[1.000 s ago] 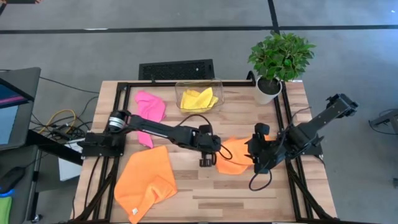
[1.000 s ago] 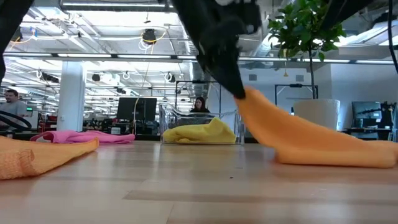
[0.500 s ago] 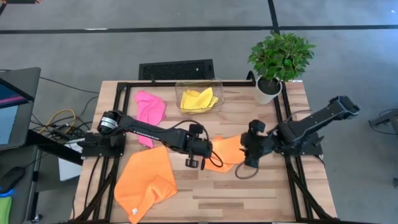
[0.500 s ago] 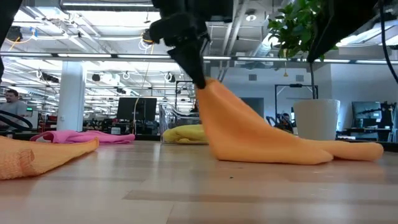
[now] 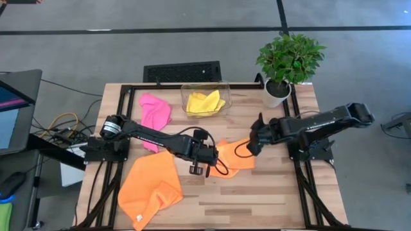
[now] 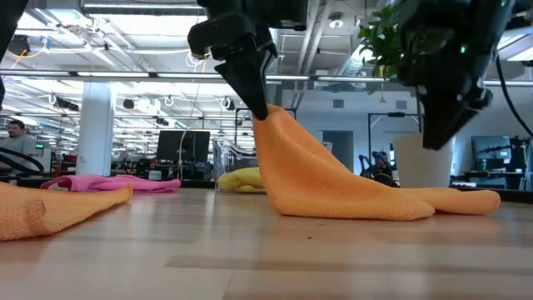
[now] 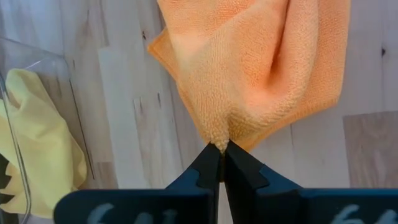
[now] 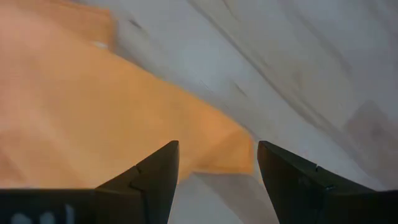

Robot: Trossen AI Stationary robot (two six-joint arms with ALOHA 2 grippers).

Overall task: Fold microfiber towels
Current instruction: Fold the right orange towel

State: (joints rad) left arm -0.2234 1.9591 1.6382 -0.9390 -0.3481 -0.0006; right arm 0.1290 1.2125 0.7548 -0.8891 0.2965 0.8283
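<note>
My left gripper (image 5: 209, 156) is shut on an orange towel (image 5: 236, 156) near the table's middle; it also shows in the low view (image 6: 258, 107). My right gripper (image 5: 252, 142) is open and hovers above that towel's right end, touching nothing (image 6: 441, 133). A second orange towel (image 5: 151, 186) lies crumpled at the near left. A hot pink towel (image 5: 155, 110) lies at the far left. A yellow towel (image 5: 205, 101) lies in the clear bin (image 5: 225, 86). My left gripper pinches a bunched point of the orange towel's left edge (image 7: 217, 135) between its two fingertips. The fingers come from above, pointing down with a slight slant. That point is lifted, the cloth slopes down from it like a tent (image 6: 308, 167), and the rest lies on the table (image 6: 450, 202).
A potted plant (image 5: 289, 61) stands at the far right corner. A black frame (image 5: 302, 160) runs along the table's edges. Bare wood (image 5: 257, 199) lies at the near right.
My left gripper has gone toward the table's left edge with its pinch of the orange towel, dragging the whole towel left along the table. My right gripper has gone down and toward the far edge, off the towel's right end.
</note>
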